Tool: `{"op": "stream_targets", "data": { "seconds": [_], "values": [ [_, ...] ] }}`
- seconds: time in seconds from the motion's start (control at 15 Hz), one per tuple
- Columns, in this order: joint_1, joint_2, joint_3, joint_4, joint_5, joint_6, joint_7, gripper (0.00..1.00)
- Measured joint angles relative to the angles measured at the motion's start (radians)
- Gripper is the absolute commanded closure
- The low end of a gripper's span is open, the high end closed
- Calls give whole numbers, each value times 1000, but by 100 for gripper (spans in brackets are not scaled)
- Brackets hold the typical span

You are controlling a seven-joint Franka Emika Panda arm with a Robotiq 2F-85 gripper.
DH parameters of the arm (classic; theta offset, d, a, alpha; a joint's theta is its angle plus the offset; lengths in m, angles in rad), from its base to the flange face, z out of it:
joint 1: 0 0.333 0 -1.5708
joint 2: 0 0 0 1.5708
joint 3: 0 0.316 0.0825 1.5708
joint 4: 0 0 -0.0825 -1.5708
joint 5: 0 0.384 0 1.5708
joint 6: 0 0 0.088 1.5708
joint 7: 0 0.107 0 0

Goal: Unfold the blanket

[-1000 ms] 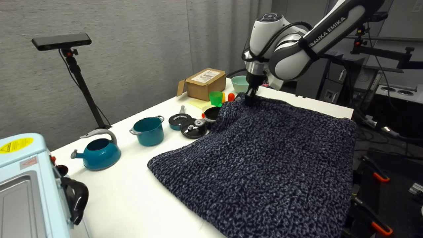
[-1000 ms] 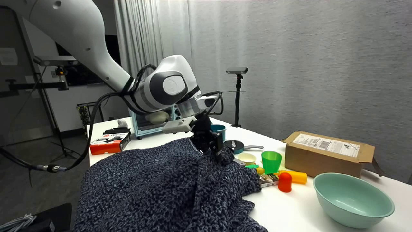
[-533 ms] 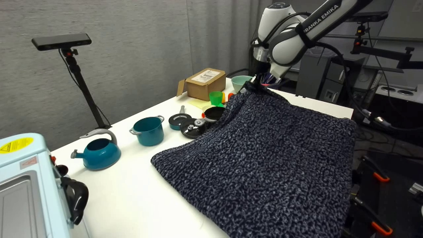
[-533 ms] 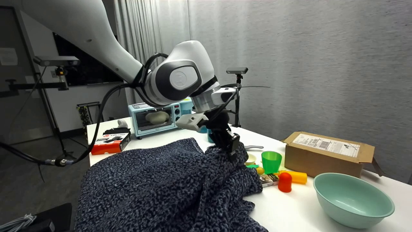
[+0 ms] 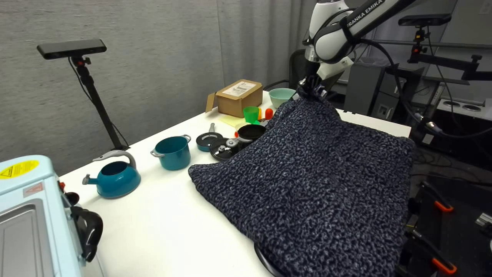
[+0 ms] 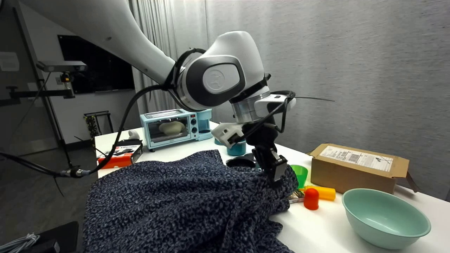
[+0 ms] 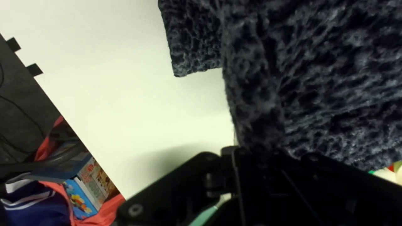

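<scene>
Claw [image 6: 275, 172] found clenched on a raised portion of the blanket [image 6: 168, 211], which falls in folds below the grip and spreads over the white surface [image 6: 306, 232]. In an exterior view, a pale green bowl [image 6: 386, 218] stands apart from it, to the right. Beyond: red dome-topped piece [image 6: 311, 199], yellow cylinder [image 6: 325, 193], cardboard box [image 6: 355, 174]; farther back, light-blue toaster oven [image 6: 177, 121]

Blanket [image 5: 315, 184] reads navy-and-grey speckle. Gripper [image 6: 277, 174] black; arm [image 6: 233, 44] white, dark grey. Table [image 5: 153, 231] white. Pot [image 5: 175, 157], kettle [image 5: 120, 181] teal, handles [image 5: 117, 153] grey. Oven [image 6: 186, 137] light blue, sticker [image 5: 19, 169] yellow. Bowl [image 6: 386, 225] mint. Carton [image 6: 351, 177] brown, label [image 6: 357, 159] white. Cup [image 5: 251, 114] green. Curtain [image 5: 265, 57] grey.
</scene>
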Motion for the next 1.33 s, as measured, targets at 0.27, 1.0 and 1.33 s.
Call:
{"op": "stream_targets", "data": {
  "seconds": [0.27, 1.0, 1.33],
  "values": [
    [-6, 61, -18, 56, 5, -64, 53, 47],
    [-44, 100, -30, 148, 32, -105, 78, 46],
    [-49, 129, -26, 143, 64, -157, 73, 9]
  ]
}}
